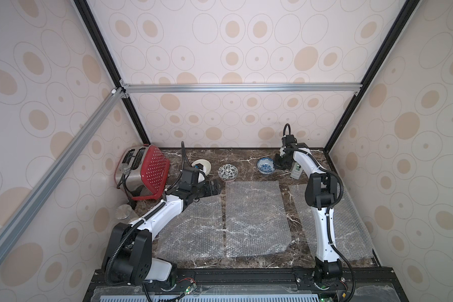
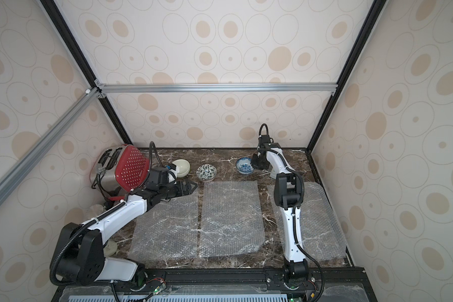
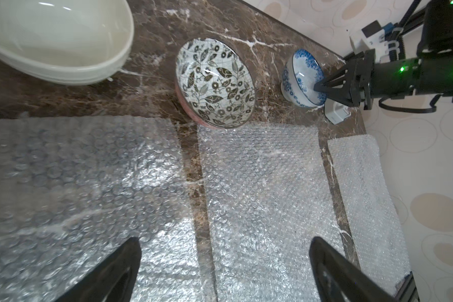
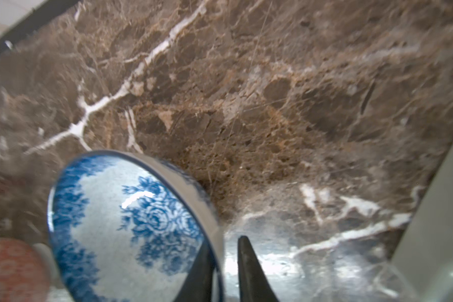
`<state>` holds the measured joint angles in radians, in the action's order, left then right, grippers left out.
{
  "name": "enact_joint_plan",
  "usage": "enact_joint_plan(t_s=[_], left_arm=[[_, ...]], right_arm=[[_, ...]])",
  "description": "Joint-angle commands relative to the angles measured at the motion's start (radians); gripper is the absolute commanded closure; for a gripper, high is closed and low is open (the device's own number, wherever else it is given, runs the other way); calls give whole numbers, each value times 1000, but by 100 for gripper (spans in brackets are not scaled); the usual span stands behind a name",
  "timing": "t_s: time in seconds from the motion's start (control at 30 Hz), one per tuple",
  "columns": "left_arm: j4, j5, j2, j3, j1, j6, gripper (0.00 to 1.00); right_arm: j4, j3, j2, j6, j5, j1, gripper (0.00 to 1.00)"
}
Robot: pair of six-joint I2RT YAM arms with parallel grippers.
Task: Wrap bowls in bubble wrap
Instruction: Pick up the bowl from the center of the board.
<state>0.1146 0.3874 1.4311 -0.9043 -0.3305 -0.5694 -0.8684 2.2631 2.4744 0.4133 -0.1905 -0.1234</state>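
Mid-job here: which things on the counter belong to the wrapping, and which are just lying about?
For the job:
- blue-patterned bowl
- leaf-patterned bowl
- cream bowl
- left bubble wrap sheet
- middle bubble wrap sheet
- right bubble wrap sheet

Lying about:
- red toaster
- metal-lidded jar
- small white device

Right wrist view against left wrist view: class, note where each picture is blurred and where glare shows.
Right wrist view: the brown veined marble tabletop is soft and smeared, a white glare streak sits inside the blue-patterned white ceramic bowl; left wrist view: sharper, the clear bubble wrap sheets glint brightly, a small highlight on the leaf-patterned white ceramic bowl.
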Motion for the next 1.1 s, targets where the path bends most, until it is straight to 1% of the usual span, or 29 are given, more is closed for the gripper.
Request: enact_joint_plan(t_s=[0.0,0.07,0.1,0.23,0.43,0.53,0.67,0.7,0.73,0.9,1.07], left_arm=[[14,4,48,-78,-30,-9,1],[14,4,89,-113,-44,-9,1],[14,4,105,-123,-50,-9,1],[14,4,192,-194,-57,-9,1],[14,4,281,-279,-76,-9,1],[14,4,331,-320,-88,-9,1],[14,4,400,-378,-100,-9,1],[44,-4,411,-390,-100,-120,8],[55,-8,422,-399,-100,-137,11],[55,-2,458,-427,-101,-147,11],[56,-4,495,-458,-107,-154,11]], right_arm=[[-44,28,13,10,-7,-5,93],[-39,27,5,13,-12,-5,99],[-36,28,1,13,-14,-5,100],[-34,28,-36,15,-22,-6,100],[-28,-10,-149,6,-41,-5,100],[-27,-47,-218,-3,-52,-5,100],[-19,-135,-333,-22,-58,-7,100],[-17,-156,-358,-26,-55,-7,100],[-17,-179,-387,-32,-52,-7,100],[-6,-280,-513,-47,-45,-7,100],[-9,-356,-605,-63,-44,-8,100]])
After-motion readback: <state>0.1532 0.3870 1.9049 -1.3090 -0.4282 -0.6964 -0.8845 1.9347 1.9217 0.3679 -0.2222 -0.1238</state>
